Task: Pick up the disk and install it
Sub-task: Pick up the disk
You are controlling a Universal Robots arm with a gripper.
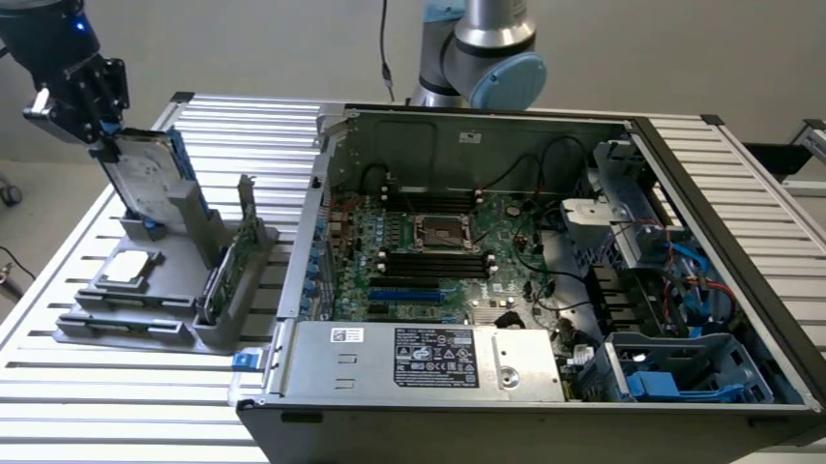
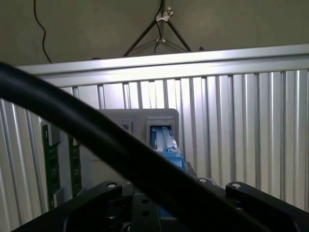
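At the rack (image 1: 130, 333), the half-closed gripper (image 1: 103, 145) pinches the disk (image 1: 145, 184), its long axis nearly upright.

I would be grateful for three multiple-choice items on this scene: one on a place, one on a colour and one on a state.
1. Where is the flat silver-grey metal hard drive?
A. Standing in the grey plastic holder, on the exterior view's left of the computer case
B. In a bay inside the case
C. Flat on the slatted table

2. What colour are the plastic rails along the hard drive's edges?
A. Red
B. Blue
C. Yellow

3. In what state is the black computer case?
A. Shut by its side panel
B. Turned upside down
C. Open

Answers:
1. A, as the hard drive stands on edge in the holder, with the gripper at its top edge.
2. B, as a blue strip runs down its edge.
3. C, as the green motherboard lies exposed inside.
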